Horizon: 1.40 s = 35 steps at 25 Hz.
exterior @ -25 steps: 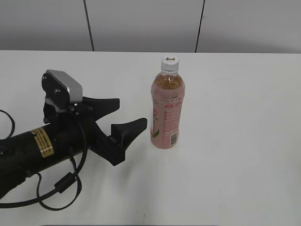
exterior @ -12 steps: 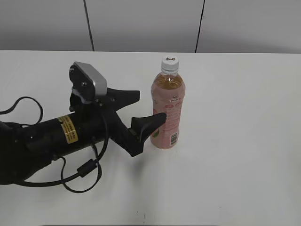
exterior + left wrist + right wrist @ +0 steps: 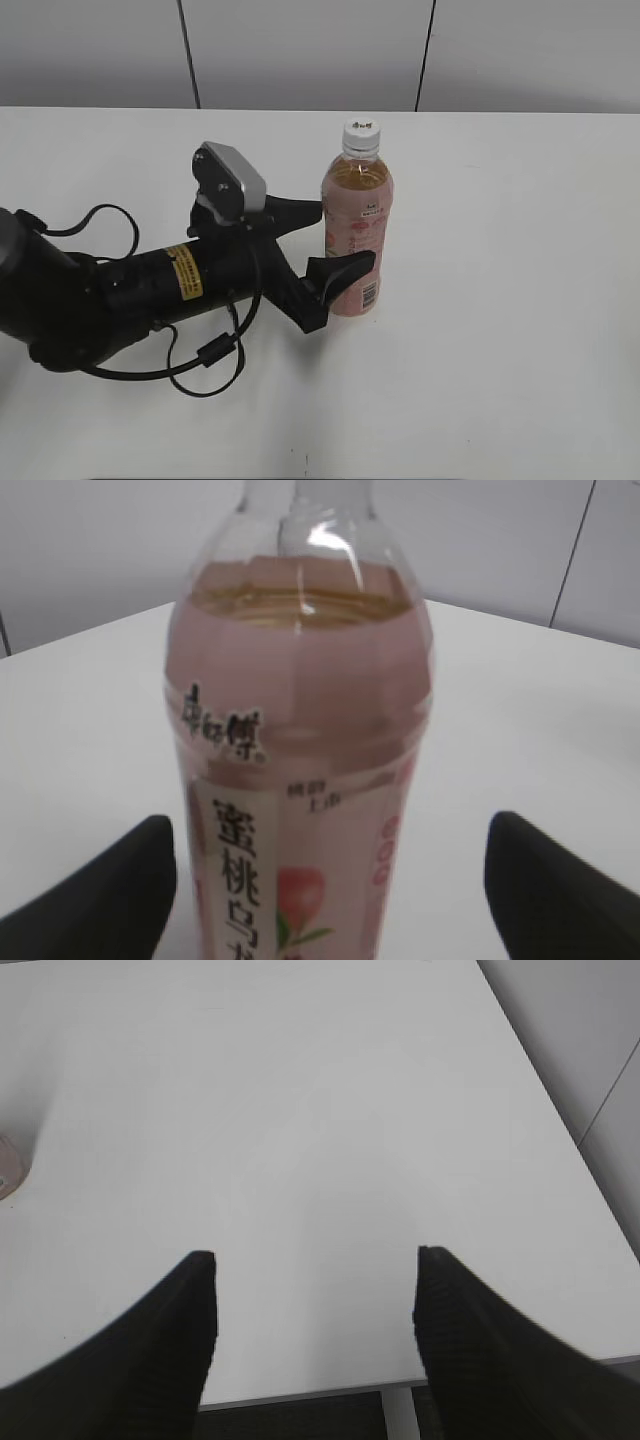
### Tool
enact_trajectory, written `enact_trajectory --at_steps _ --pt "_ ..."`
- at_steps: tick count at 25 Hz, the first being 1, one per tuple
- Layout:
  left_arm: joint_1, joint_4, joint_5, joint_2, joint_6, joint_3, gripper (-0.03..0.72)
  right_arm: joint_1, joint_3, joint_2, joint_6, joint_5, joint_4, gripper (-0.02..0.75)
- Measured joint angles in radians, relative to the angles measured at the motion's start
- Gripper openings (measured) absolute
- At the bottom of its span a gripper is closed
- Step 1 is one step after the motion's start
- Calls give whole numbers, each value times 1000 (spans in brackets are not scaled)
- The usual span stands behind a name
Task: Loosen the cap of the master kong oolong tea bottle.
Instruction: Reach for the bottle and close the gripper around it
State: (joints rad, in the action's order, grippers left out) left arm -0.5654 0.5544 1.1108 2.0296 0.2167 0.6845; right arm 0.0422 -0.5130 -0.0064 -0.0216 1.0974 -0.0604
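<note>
The master kong oolong tea bottle (image 3: 356,235) stands upright on the white table, amber tea inside, pink label. Its small white cap (image 3: 362,131) with a dark mark sits on top. My left gripper (image 3: 336,238) is open, its two black fingers on either side of the bottle's lower half, not pressing on it. In the left wrist view the bottle (image 3: 300,740) fills the middle between the open fingers (image 3: 330,890); the cap is cut off above. My right gripper (image 3: 315,1290) is open and empty over bare table near its edge; it is out of the exterior view.
The white table (image 3: 500,330) stretches all round the bottle. A grey panelled wall (image 3: 300,50) runs behind it. The left arm's black cable (image 3: 205,360) hangs in loops above the table. The table's edge (image 3: 480,1375) shows in the right wrist view, with a trace of the bottle (image 3: 8,1170) at far left.
My left arm has moved right toward the bottle; its open fingers now straddle the bottle, where before they were short of it. The bottle has not moved.
</note>
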Motion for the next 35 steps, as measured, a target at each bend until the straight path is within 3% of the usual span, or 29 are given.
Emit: enact_trajectory --at_steps 9,19,21,24,35 --pt "0 -1 -10 66 3 124 575 0 0 0 0 0 0 473" --pt "0 1 -12 119 35 179 569 0 0 0 0 0 0 473" --pt "0 2 -12 119 35 182 533 0 0 0 0 0 0 473" --pt "-2 9 -10 119 37 183 398 0 0 0 0 0 0 473" --pt "-2 77 -183 22 38 181 400 0 0 0 0 0 0 473"
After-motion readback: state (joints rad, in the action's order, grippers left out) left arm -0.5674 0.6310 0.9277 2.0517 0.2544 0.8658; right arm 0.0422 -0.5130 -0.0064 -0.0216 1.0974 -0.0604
